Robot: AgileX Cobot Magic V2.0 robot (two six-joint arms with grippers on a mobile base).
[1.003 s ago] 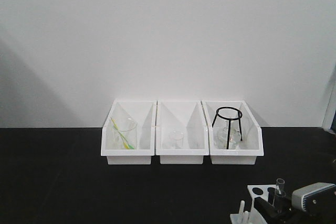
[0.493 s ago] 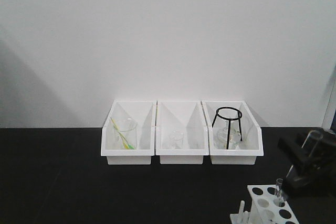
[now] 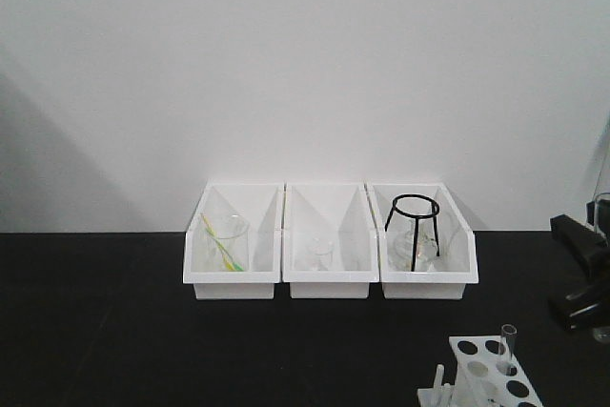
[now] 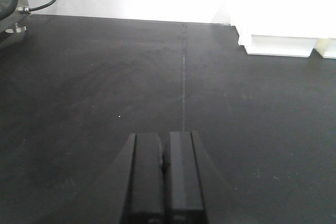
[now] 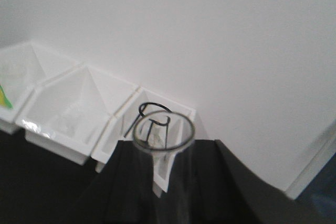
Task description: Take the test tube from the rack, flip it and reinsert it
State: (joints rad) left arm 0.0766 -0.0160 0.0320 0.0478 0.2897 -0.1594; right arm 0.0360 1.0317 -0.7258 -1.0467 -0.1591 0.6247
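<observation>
The rack [image 3: 493, 369] is cut by the front view's bottom edge, its top plate and the white pegs at its left showing. The right gripper [image 3: 587, 274] and the test tube [image 3: 601, 221] it holds run off the right edge; in the wrist view the tube's lower length blurs out toward the bottom edge

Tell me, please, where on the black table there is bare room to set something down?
The black table left of the three white bins and in front of them is bare, across to the rack; the shut left gripper hangs over it. The right front corner is crowded: the rack, with the right gripper holding the test tube near it.
</observation>
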